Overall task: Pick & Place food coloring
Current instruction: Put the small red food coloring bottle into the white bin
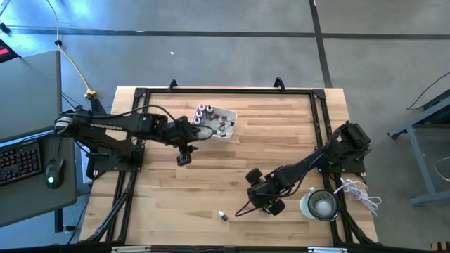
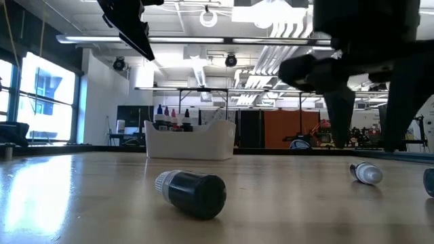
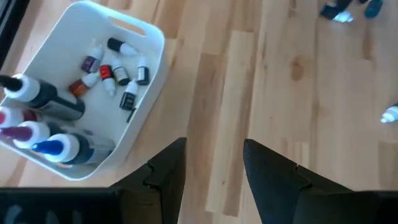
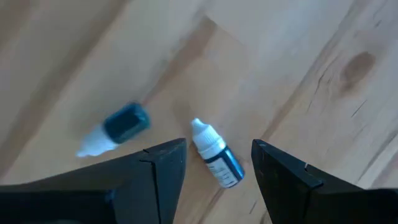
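Observation:
Small food coloring bottles lie on their sides on the table. Two are under my right gripper (image 4: 214, 163): a dark blue one with a white cap (image 4: 216, 155) below and between the open fingers, and a teal one (image 4: 118, 127) beside it. Neither is touched. Another dark bottle with a pale cap (image 2: 193, 192) lies near the table's near edge (image 1: 222, 216). More small bottles (image 3: 115, 73) rest in the white tray (image 3: 152, 74). My left gripper (image 3: 214, 163) hovers open over bare wood just near of the tray (image 1: 214, 121).
Taller squeeze bottles (image 3: 43, 99) lie in the tray's left part. A round clear container (image 1: 322, 205) stands at the near right corner, next to white cable (image 1: 358, 193). A black frame rail (image 1: 320, 112) borders the tabletop. Bare wood lies between the two arms.

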Action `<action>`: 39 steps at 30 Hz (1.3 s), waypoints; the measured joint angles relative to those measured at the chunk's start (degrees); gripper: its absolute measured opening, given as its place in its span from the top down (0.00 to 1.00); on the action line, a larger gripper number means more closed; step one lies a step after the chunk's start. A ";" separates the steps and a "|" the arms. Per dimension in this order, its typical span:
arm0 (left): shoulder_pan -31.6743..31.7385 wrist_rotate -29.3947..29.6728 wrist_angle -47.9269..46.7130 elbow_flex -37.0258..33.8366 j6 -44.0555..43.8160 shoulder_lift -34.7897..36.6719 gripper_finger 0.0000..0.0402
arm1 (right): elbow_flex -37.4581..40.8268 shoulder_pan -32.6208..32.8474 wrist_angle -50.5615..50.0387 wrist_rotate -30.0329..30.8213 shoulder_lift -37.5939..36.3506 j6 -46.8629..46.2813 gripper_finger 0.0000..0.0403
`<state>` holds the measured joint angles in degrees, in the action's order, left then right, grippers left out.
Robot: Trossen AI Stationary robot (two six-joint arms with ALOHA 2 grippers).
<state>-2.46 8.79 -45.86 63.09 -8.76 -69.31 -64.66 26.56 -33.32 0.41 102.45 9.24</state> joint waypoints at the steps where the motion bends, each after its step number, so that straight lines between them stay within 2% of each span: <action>1: -0.42 0.06 0.30 0.00 -0.39 0.04 0.61 | 0.00 -0.23 -0.02 0.14 0.47 0.19 0.56; 13: -1.68 -0.12 2.94 0.00 -0.63 0.04 0.61 | 0.00 -1.52 -1.09 0.74 4.57 8.01 0.58; 21: -1.70 -0.14 2.90 0.00 -0.61 0.04 0.61 | -0.24 -2.75 -0.99 -1.34 6.56 0.13 0.70; 26: -1.70 -0.12 2.90 0.00 -0.61 0.05 0.61 | -0.07 -2.92 0.27 -0.80 6.19 0.02 0.80; 30: -1.70 1.83 2.96 0.02 -0.58 0.28 0.61 | -0.50 -3.30 1.65 2.42 5.34 -0.17 0.85; 34: -1.70 4.67 2.93 0.02 -0.54 0.28 0.61 | -1.18 -5.14 6.93 9.17 3.91 -1.12 0.83; 36: -1.70 8.02 2.85 0.08 0.15 0.28 0.61 | -1.37 -6.52 12.44 13.59 3.51 0.47 0.81; 39: -1.70 16.21 2.68 1.01 2.53 0.28 0.61 | -1.38 -9.67 22.05 21.48 3.50 3.71 0.81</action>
<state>-4.16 24.99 -43.18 64.10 -6.23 -69.04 -66.04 16.89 -11.27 21.89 105.95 12.95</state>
